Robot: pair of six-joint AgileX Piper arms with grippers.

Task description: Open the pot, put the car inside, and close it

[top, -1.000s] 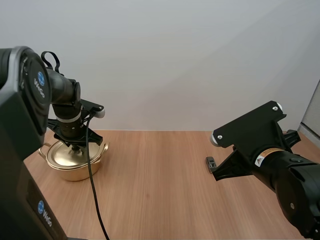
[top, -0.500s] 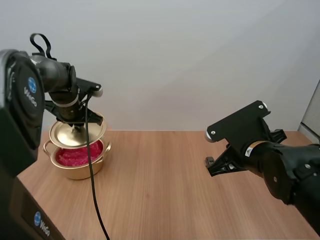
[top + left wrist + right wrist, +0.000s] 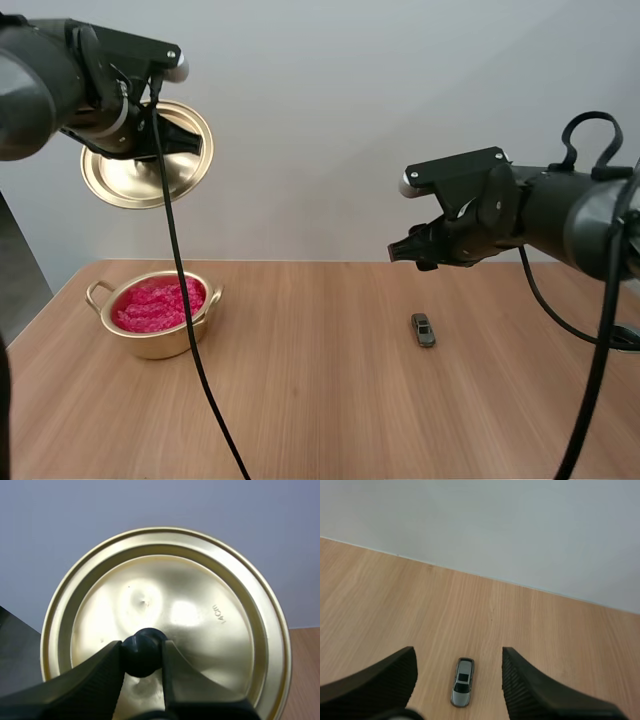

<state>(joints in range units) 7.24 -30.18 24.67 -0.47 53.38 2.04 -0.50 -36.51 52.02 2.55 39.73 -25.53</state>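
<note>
Above the pot (image 3: 160, 345), left gripper (image 3: 142, 655) clamps lid (image 3: 200, 605); right gripper (image 3: 458, 655) apart over car (image 3: 462, 682)

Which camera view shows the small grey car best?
The right wrist view: the car lies close, between the right gripper's open fingers. The high view gives it small on the table. The left wrist view faces the lid.

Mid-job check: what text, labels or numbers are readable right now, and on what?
"14CM", as best it reads: a small stamp, turned sideways, on the lid pinched by the left gripper.
Car and pot: no lettering to be seen.
</note>
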